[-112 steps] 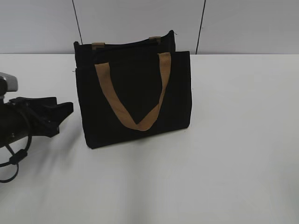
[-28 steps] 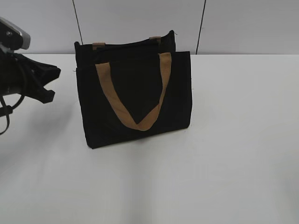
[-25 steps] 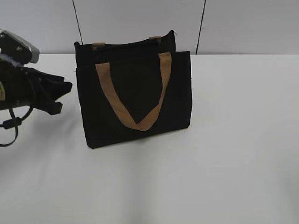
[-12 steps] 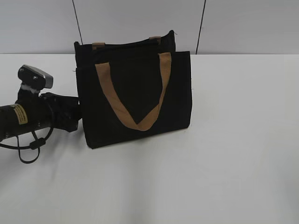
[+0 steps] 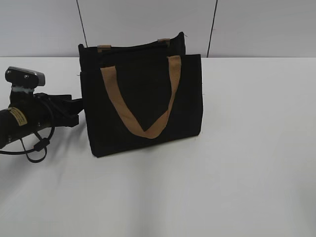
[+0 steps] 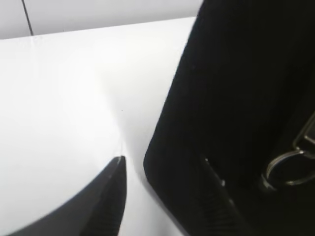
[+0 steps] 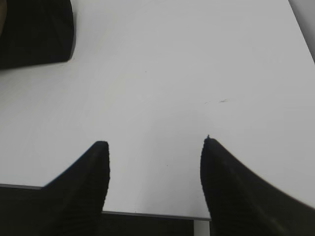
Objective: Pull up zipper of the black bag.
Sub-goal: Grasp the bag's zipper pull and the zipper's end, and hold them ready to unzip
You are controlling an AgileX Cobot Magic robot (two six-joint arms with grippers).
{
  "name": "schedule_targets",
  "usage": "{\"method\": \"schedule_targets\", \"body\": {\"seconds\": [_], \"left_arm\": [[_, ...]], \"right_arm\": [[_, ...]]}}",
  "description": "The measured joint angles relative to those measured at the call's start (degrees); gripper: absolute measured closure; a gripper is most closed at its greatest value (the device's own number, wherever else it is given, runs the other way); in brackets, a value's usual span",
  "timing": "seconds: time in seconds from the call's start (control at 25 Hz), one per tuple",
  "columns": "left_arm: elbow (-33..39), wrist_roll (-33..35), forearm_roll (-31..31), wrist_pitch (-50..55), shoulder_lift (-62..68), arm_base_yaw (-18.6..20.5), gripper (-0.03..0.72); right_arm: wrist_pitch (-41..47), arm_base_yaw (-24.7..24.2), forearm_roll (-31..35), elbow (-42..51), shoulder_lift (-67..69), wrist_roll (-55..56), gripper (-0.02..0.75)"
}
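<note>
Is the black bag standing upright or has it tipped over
Upright. In the exterior view the black bag stands on its base on the table, with its front tan handle hanging down its face.

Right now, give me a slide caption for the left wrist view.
Open left gripper straddling the black bag's side edge above the white table, a metal ring showing at right.

The black bag (image 5: 140,101) has tan strap handles (image 5: 143,103) and stands on a plain white table (image 5: 247,148), beside the black left gripper (image 5: 74,109) with its silver-grey camera (image 5: 24,76).
</note>
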Motion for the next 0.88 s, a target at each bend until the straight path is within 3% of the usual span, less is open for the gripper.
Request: {"method": "schedule_targets", "body": {"seconds": [0.2,0.88], "left_arm": [[-0.1,0.1,2.4,-6.0,2.4,0.0,0.333],[-0.1,-0.1,14.1,-7.5,2.9,0.0,0.335]], "right_arm": [[0.0,0.0,0.0,0.0,0.0,0.0,0.290],[0.0,0.0,0.0,0.0,0.0,0.0,0.290]]}}
